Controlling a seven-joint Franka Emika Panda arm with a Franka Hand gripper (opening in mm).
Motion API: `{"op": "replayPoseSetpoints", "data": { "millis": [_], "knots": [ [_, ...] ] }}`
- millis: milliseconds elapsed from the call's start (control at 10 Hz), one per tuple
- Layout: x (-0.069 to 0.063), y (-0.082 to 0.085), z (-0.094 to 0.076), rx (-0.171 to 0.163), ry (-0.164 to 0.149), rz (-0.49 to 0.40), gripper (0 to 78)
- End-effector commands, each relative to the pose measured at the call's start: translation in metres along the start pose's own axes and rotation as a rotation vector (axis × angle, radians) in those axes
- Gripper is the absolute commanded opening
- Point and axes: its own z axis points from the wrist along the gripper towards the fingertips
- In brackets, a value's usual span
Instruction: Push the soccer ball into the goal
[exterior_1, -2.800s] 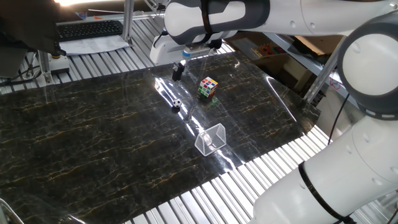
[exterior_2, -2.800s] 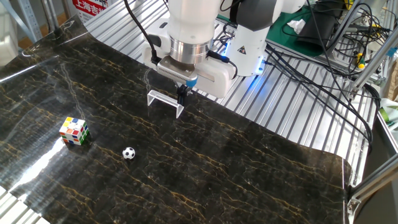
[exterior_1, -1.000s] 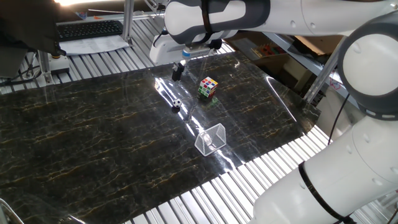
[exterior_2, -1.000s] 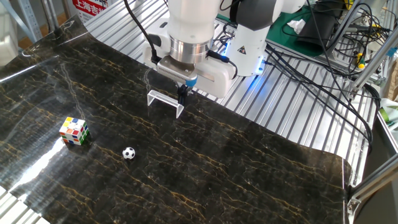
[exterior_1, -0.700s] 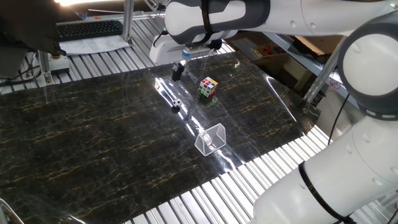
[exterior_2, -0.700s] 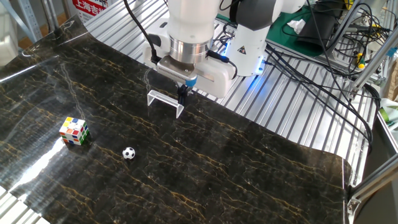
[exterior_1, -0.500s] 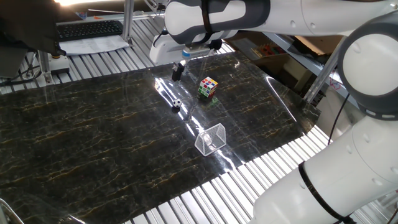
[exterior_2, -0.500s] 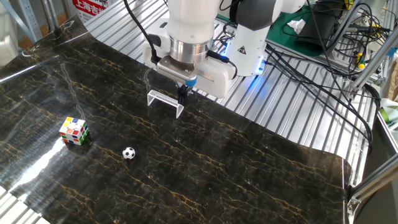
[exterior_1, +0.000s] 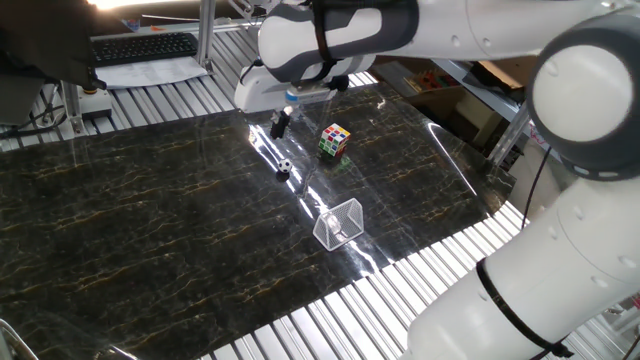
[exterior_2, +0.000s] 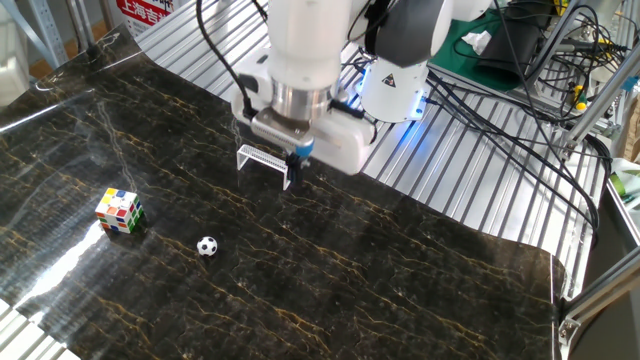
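Three small things sit on the dark, marbled tabletop (exterior_1: 150, 220): a tiny black-and-white soccer ball (exterior_1: 284, 168), a wire goal (exterior_1: 340, 223) with see-through netting, and a multicoloured cube (exterior_1: 335, 141). The ball lies on bare surface, apart from everything, roughly between the claw and the goal in one fixed view. The cube stands just off to one side of it, not touching. The goal rests further along, near the edge where the dark top gives way to ribbed metal, and is well apart from the ball.

From the other fixed view the goal (exterior_2: 264, 162) shows as a low white frame close to the robot's base, with the ball (exterior_2: 206, 246) out in the open and the cube (exterior_2: 119, 211) beside a bright streak of reflected light.

The white arm reaches over the scene with the claw (exterior_1: 280, 124) pointing down. It hangs above the tabletop, near the ball but clear of it, and holds nothing. Its dark fingers look drawn together, with no gap to be seen between them. In the other fixed view the claw (exterior_2: 296, 166) lines up just in front of the goal's frame, though whether it touches I cannot tell.

A keyboard (exterior_1: 145, 46) lies on the ribbed bench beyond the tabletop, and a tangle of black cables (exterior_2: 500, 70) trails behind the robot's base.
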Motion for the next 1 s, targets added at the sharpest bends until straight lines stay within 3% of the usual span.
{"op": "replayPoseSetpoints", "data": {
  "millis": [100, 200, 400, 700, 1000],
  "knots": [
    [-0.013, 0.001, 0.014, 0.014, -0.012, 0.014, 0.0],
    [-0.022, -0.004, 0.028, 0.014, -0.015, 0.034, 0.0],
    [-0.043, -0.018, 0.046, 0.015, -0.055, 0.022, 0.0],
    [-0.073, -0.039, 0.061, 0.026, -0.113, -0.004, 0.0],
    [-0.079, -0.044, 0.076, 0.034, -0.118, 0.011, 0.0]
  ]
}}
